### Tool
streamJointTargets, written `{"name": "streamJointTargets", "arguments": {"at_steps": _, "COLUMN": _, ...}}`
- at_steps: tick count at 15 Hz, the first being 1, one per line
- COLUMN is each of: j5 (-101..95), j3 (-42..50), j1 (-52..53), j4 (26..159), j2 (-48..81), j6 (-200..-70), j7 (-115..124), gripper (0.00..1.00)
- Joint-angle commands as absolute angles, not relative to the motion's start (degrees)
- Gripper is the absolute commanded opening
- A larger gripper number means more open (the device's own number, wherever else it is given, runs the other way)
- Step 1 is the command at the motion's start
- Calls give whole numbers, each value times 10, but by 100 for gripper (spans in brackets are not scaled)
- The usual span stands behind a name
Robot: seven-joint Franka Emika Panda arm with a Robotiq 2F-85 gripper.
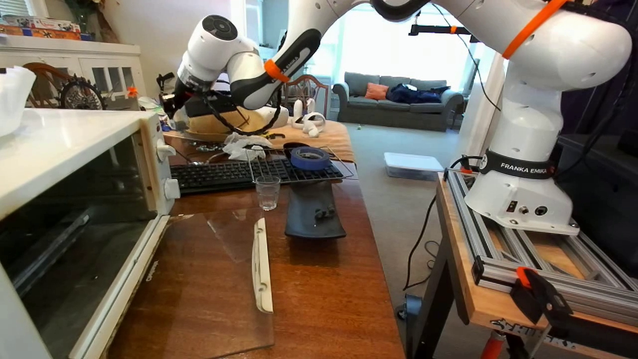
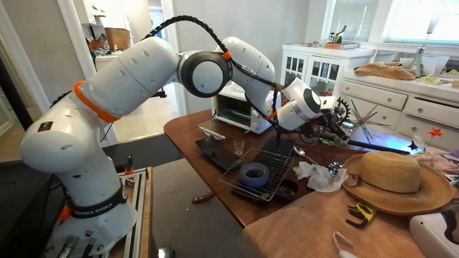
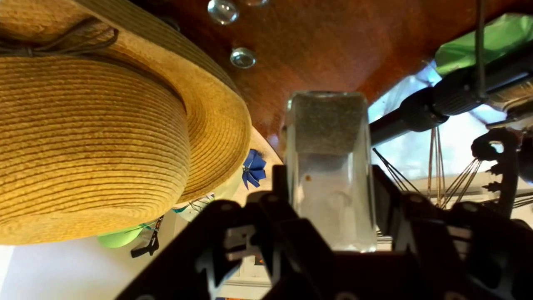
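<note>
A: Quick, what's in the gripper (image 3: 332, 183)?

B: Long, square-sided clear glass jar (image 3: 331, 166). Clamped between the two black finger pads (image 3: 280, 179). Jaws roughly midway apart, as wide as the jar.

A: Where's it sit, which way's it run?

B: Right between the fingertips, reaching past them toward the top of the wrist view. Long axis goes up-down there, across the pad-to-pad line. That view's upside down, glossy reddish-brown wooden table (image 3: 325, 46) uppermost. Grey-brown band (image 3: 327, 125) at the tableward end: contents or table showing through, can't tell. Single white arm (image 2: 147, 75), so no nearer-arm call. Can't pick the jar out for sure in the exterior views.

A: Next to it?

B: Dark-corded wide tan straw hat (image 3: 104, 137), left of the jar in the wrist view, apart from it. Black cylindrical rod (image 3: 408, 118) just off the right side; touching or not, can't tell. Clear round glass beads (image 3: 243, 58) on the table.

A: Further out?

B: In both exterior views: blue tape roll (image 2: 255, 182) on a rectangular metal wire rack (image 2: 235, 163), lying over part of a long black keyboard (image 1: 214, 169); clear glass tumbler (image 1: 268, 192); white toaster oven (image 1: 75, 129), glass door (image 1: 209, 289) down.
</note>
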State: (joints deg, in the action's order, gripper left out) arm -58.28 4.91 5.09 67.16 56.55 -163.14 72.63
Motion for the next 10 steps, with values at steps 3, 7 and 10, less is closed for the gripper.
{"name": "streamJointTargets", "arguments": {"at_steps": 3, "j5": -569, "j3": 50, "j1": 58, "j4": 533, "j2": 664, "j6": -1612, "j7": 744, "gripper": 24}}
{"name": "streamJointTargets", "arguments": {"at_steps": 7, "j5": -518, "j3": 78, "j1": 78, "j4": 502, "j2": 696, "j6": -1607, "j7": 722, "gripper": 24}}
{"name": "streamJointTargets", "arguments": {"at_steps": 10, "j5": -470, "j3": 99, "j1": 90, "j4": 486, "j2": 714, "j6": -1596, "j7": 712, "gripper": 24}}
